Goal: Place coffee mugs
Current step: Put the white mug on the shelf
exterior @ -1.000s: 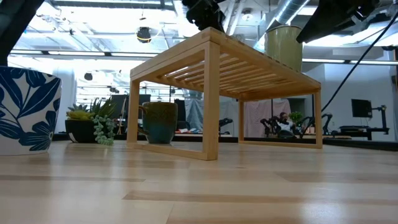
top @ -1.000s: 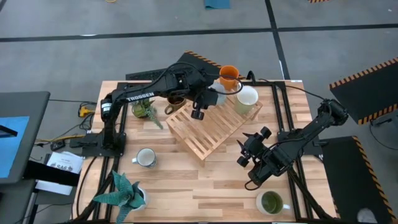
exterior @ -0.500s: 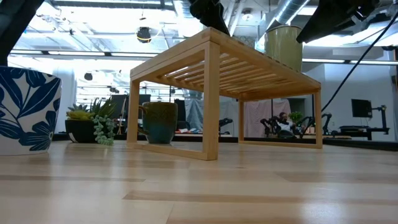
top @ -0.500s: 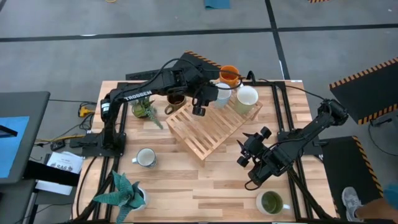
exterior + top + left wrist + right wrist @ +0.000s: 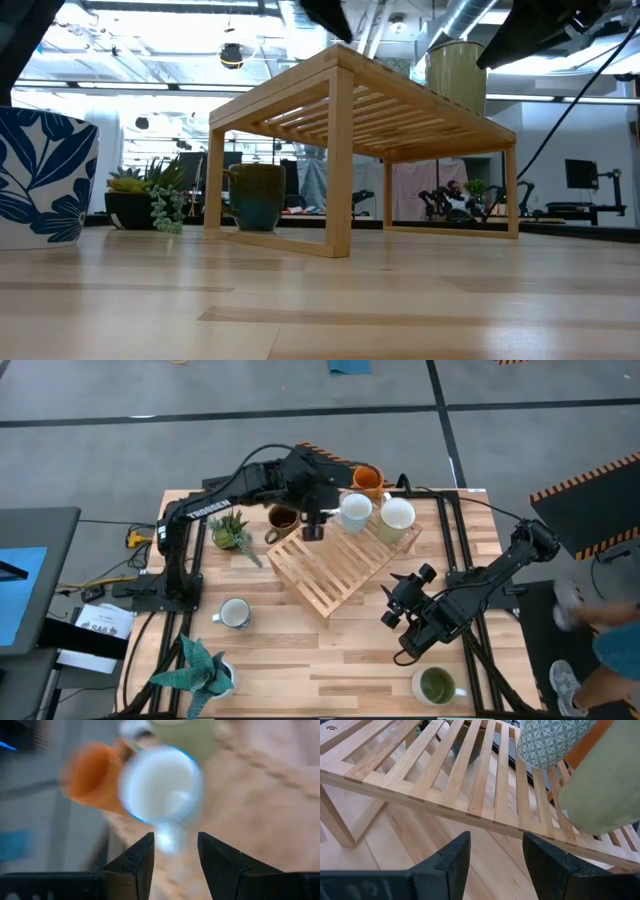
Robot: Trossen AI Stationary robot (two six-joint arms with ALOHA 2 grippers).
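My left gripper (image 5: 312, 530) (image 5: 175, 840) is open and hangs above the far end of the slatted rack (image 5: 335, 565). It looks down on the white-inside, teal-patterned mug (image 5: 355, 510) (image 5: 160, 785), touching nothing. That mug and the pale green mug (image 5: 397, 518) (image 5: 600, 785) stand upright on the rack top. The orange mug (image 5: 368, 480) is at the rack's far corner. The dark brown mug (image 5: 282, 518) stands on the table left of the rack. One white mug (image 5: 235, 612) and one cream mug (image 5: 435, 685) stand on the table. My right gripper (image 5: 405, 592) (image 5: 496, 847) waits open by the rack's near right side.
A small leafy plant (image 5: 232, 532) stands left of the rack, and a larger one in a white pot (image 5: 200, 670) (image 5: 45, 175) stands at the near left corner. A person (image 5: 610, 630) shows beyond the table's right edge. Bare wood lies between the rack and the near edge.
My left gripper has risen and drawn back toward the table's far left, away from the teal-patterned mug. That mug was partly hidden under the arm and now shows whole on the rack. A person has come into view at the right.
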